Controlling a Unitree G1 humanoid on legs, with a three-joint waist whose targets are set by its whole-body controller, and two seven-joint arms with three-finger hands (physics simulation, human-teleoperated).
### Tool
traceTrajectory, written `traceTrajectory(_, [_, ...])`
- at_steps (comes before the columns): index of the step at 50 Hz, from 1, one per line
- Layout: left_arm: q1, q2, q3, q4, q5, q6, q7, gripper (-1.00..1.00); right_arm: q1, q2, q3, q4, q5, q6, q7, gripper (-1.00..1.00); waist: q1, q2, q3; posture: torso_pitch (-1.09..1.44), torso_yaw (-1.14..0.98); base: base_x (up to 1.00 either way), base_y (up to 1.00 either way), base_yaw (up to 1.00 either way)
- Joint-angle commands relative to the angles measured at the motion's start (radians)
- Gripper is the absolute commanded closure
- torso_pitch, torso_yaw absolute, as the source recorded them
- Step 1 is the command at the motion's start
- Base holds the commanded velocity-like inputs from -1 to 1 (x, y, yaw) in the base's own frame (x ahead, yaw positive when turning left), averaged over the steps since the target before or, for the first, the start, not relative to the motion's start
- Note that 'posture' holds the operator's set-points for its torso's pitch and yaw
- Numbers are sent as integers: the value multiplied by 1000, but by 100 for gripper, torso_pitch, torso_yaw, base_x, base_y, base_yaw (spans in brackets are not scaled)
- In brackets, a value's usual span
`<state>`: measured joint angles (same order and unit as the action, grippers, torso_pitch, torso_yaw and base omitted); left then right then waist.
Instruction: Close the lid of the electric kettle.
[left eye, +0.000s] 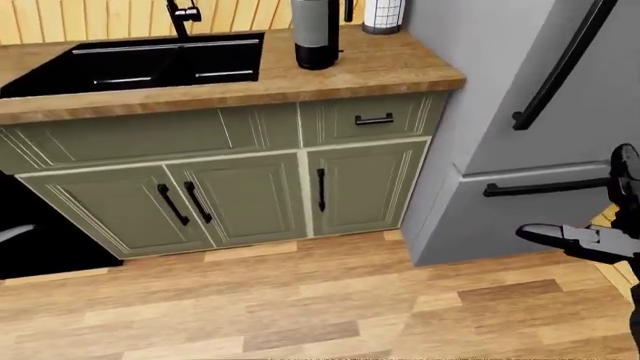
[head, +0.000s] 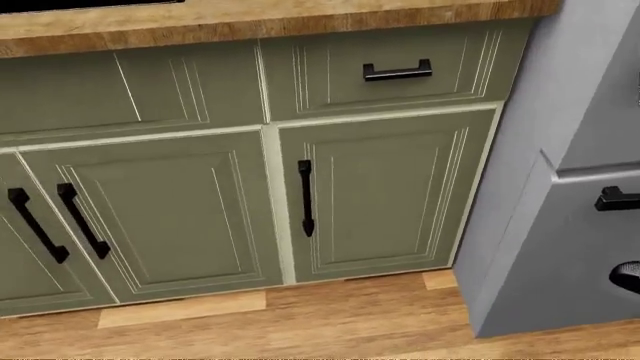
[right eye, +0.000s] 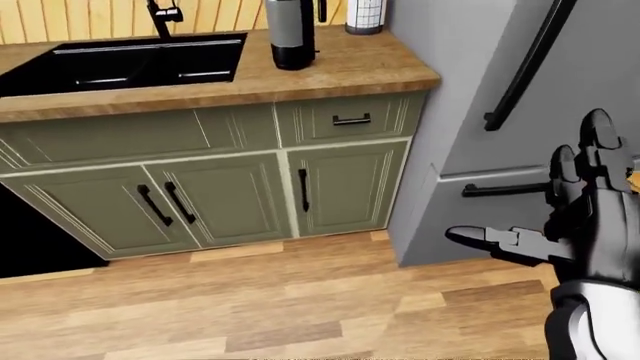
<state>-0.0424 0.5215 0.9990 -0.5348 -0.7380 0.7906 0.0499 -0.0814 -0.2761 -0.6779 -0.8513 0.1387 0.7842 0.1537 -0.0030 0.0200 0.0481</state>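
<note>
Green cabinets (left eye: 250, 195) with black handles stand under a wooden counter (left eye: 380, 67). At 3 o'clock is a grey fridge (left eye: 520, 150). The wooden floor (left eye: 300, 300) lies at 6 o'clock.

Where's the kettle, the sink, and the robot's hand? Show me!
kettle (left eye: 315, 34), left-eye view, on its dark grey body; its top is cut off.
sink (left eye: 130, 66), left-eye view, on the black basin floor.
right hand (right eye: 590, 217), right-eye view, on the palm below the open fingers.
</note>
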Motion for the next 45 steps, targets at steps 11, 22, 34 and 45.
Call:
traceTrajectory(11, [-14, 12, -10, -16, 12, -55, -20, -100, -13, -11, 0, -26, -7, -47, -10, -100, -7, -61, -25, 0, 0, 0, 33, 0])
traceTrajectory(22, [-15, 16, 0, -28, 0, -41, -13, -100, -22, -14, -4, -28, 16, -39, -24, -100, -9, -16, 2, 0, 0, 0, 8, 0])
traceTrajectory(34, [-16, 15, -1, -33, 0, -38, -11, -100, -19, -12, 13, -10, 17, -49, -31, -100, 3, -20, -12, 0, 0, 0, 0, 0])
traceTrajectory(45, [-15, 15, -3, -38, -1, -34, -9, -100, -20, -12, 20, -2, 16, -42, -34, -100, 4, -13, -18, 0, 0, 0, 0, 0])
